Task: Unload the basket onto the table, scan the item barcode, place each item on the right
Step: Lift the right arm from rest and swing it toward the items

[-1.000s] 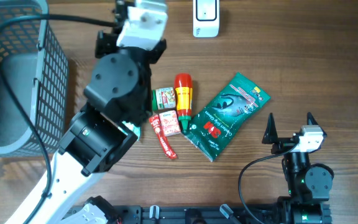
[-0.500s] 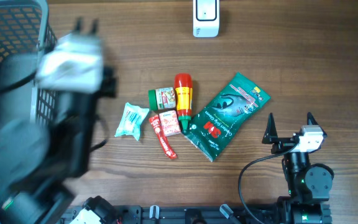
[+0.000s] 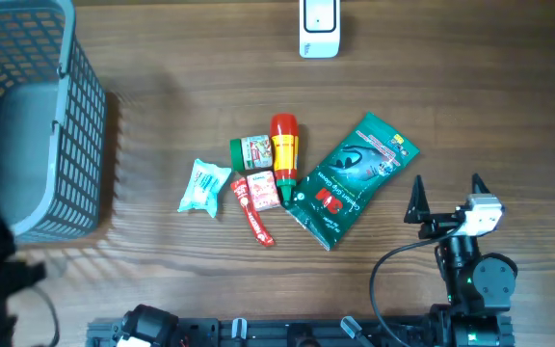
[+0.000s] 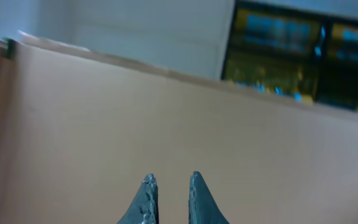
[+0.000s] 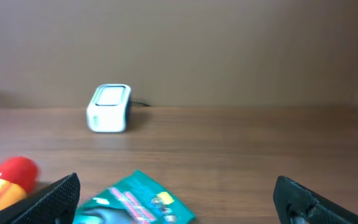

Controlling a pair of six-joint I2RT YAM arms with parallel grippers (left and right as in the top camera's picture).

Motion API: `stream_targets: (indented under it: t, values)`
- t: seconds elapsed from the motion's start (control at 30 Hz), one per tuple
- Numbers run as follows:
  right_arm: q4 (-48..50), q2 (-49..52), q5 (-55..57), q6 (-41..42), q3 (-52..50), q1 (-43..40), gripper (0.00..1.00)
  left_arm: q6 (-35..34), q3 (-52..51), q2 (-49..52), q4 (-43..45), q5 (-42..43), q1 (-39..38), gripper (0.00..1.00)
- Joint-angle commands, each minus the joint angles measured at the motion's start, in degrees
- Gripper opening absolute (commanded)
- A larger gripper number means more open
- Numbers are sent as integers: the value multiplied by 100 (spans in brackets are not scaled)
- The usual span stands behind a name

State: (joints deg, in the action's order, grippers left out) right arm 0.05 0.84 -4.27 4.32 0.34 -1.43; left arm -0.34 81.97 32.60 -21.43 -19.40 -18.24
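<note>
Left pincer (image 4: pixel 171 178) withdrawn from over the items (image 3: pixel 284 146), clenched on nothing, white packet (image 3: pixel 203 185) now uncovered on the worktop (image 3: pixel 181 87), right pincer (image 3: pixel 447 185) spread wide at near right

A white scanner (image 3: pixel 319 27) stands at the far edge of the bench (image 3: pixel 489 87), its pale window facing up. Well apart from it, near the middle, the items lie in a loose cluster. A green pouch (image 3: pixel 355 179) with red lettering lies flat and slanted. Just beside its left edge lies a green-capped red bottle (image 3: pixel 284 147) on its side, cap pointing toward the near edge. A small green tin (image 3: pixel 251 151) touches the bottle's left. Below it sits a small red box (image 3: pixel 263 191), with a red sachet (image 3: pixel 251 214) slanting beside it and a white-and-teal packet (image 3: pixel 204 185) furthest left.
</note>
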Motion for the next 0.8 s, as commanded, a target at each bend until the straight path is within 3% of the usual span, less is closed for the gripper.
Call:
stream_targets:
  t: [0.0, 0.1, 0.4, 0.5, 0.67, 0.77]
  values:
    - [107, -4, -1191, 2771, -2, 33, 100, -855, -188, -326, 7, 588, 549, 5]
    - [199, -2, -2621, 5021, -2, 33, 100, -960, -273, -417, 15, 918, 887, 9]
    - [175, 7, -3842, 8703, -2, 33, 100, -1884, -280, -479, -17, 1003, 1462, 13]
    - [162, 7, -3727, 8946, -2, 33, 100, -1882, -280, -570, -31, 1001, 1569, 14]
    - [164, 7, -3683, 8286, -2, 33, 98, -1965, -280, -881, -57, 1062, 1727, 16]
    - [164, 7, -3838, 8282, -2, 33, 69, -1963, -280, -1102, -74, 1062, 1814, 17]
